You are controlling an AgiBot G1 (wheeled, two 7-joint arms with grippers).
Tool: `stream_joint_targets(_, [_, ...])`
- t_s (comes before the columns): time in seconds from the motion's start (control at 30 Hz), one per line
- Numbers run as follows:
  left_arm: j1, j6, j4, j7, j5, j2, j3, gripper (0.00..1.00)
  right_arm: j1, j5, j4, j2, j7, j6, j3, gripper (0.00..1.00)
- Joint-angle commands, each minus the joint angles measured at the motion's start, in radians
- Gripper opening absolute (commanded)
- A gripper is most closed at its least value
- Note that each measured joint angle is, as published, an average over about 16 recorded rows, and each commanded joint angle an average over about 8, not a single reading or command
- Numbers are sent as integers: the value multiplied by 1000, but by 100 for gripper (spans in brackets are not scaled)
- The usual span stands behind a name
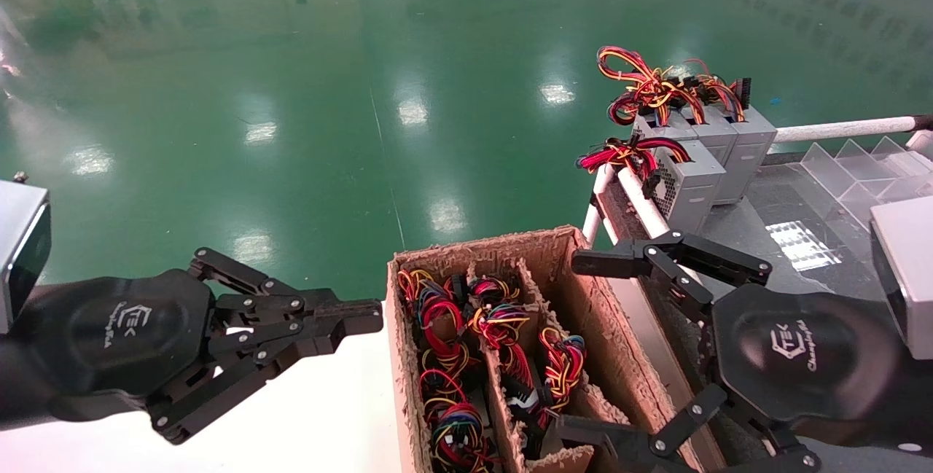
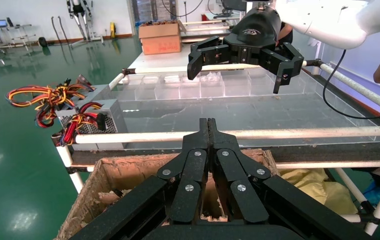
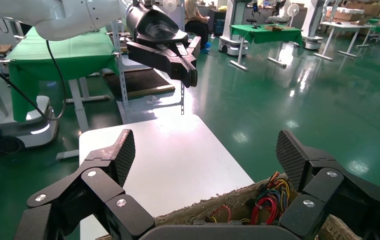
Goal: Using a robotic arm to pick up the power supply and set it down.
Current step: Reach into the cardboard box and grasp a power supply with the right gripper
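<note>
Left gripper point(image 1: 361, 318) palm: white "TEK" logo, with a line of script beneath too small to read.
Right gripper point(image 1: 583, 345) palm: the same white "TEK" logo, likewise with unreadable script beneath.

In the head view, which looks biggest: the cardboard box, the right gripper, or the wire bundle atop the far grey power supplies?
1. Cardboard box and right gripper look alike in spread; the gripper is nearer the camera, so unranked.
2. Wire bundle, clearly smallest, though farthest away.

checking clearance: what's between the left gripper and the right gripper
In the head view, the brown cardboard box, packed with power supplies, sits between the shut left gripper and the open right gripper.
</note>
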Motion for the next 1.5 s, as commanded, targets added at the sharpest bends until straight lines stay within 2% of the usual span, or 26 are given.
stream_joint_targets(0.03, [0, 0, 0, 0, 0, 0, 0, 88, 0, 0, 0, 0, 0, 0, 0, 100])
stream_joint_targets(0.07, [0, 0, 0, 0, 0, 0, 0, 98, 0, 0, 0, 0, 0, 0, 0, 100])
stream_joint_targets(0.1, [0, 0, 0, 0, 0, 0, 0, 100, 0, 0, 0, 0, 0, 0, 0, 100])
stream_joint_targets(0.7, [0, 0, 0, 0, 0, 0, 0, 100, 0, -1, -1, 0, 0, 1, 0, 100])
stream_joint_targets(0.97, [0, 0, 0, 0, 0, 0, 0, 100, 6, -33, -33, -5, 11, 31, -12, 100])
stream_joint_targets(1.17, [0, 0, 0, 0, 0, 0, 0, 100, 35, -136, -72, -17, 49, 84, -56, 100])
stream_joint_targets(1.4, [0, 0, 0, 0, 0, 0, 0, 100, 123, -359, -118, -78, 156, 139, -175, 100])
stream_joint_targets(1.43, [0, 0, 0, 0, 0, 0, 0, 100, 135, -389, -125, -88, 169, 145, -191, 92])
stream_joint_targets(1.5, [0, 0, 0, 0, 0, 0, 0, 100, 154, -440, -139, -107, 188, 158, -216, 67])
